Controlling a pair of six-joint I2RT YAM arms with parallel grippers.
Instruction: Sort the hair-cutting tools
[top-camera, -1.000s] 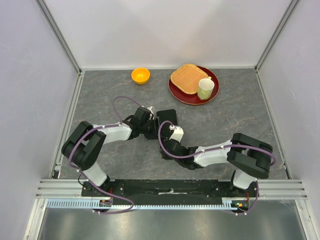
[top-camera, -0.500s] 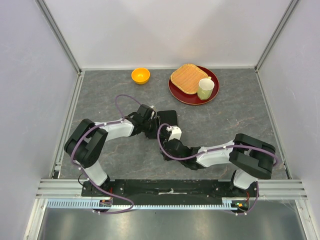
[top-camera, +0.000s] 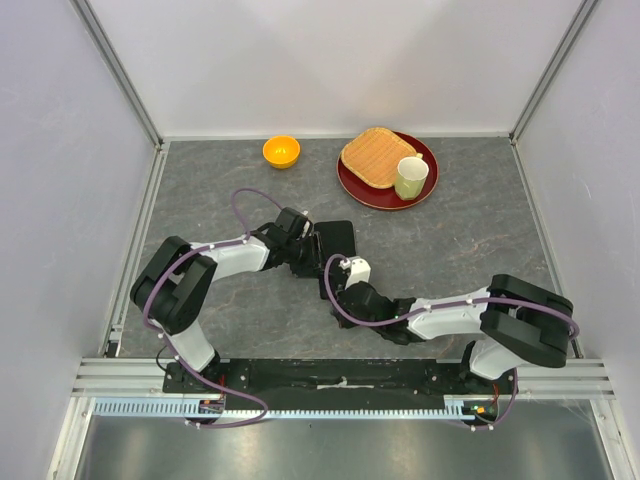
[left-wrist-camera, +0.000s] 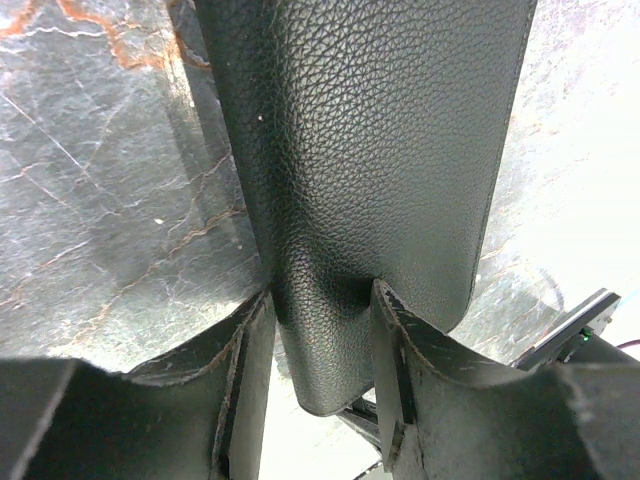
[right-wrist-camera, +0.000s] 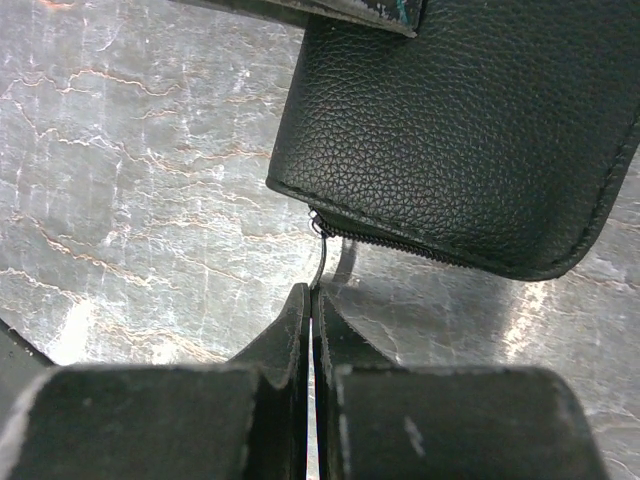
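Note:
A black grained zip case (top-camera: 338, 238) lies at the table's middle. My left gripper (top-camera: 311, 251) is shut on the case's left end; in the left wrist view its fingers (left-wrist-camera: 392, 345) pinch a fold of the case (left-wrist-camera: 370, 150). My right gripper (top-camera: 336, 286) sits just in front of the case. In the right wrist view it (right-wrist-camera: 312, 300) is shut on the thin zipper pull (right-wrist-camera: 320, 258) at the corner of the case (right-wrist-camera: 470, 120). The zip looks closed along the edge that shows. The scissors and combs are not in view.
An orange bowl (top-camera: 281, 151) stands at the back left. A dark red plate (top-camera: 381, 203) at the back right holds a tan woven square (top-camera: 372, 156) and a pale green mug (top-camera: 411, 176). White walls and metal rails bound the grey marbled table (top-camera: 470, 240).
My right arm has stretched lower and its elbow has swung right, with the wrist drawn slightly toward the near edge. The left gripper has stayed in place.

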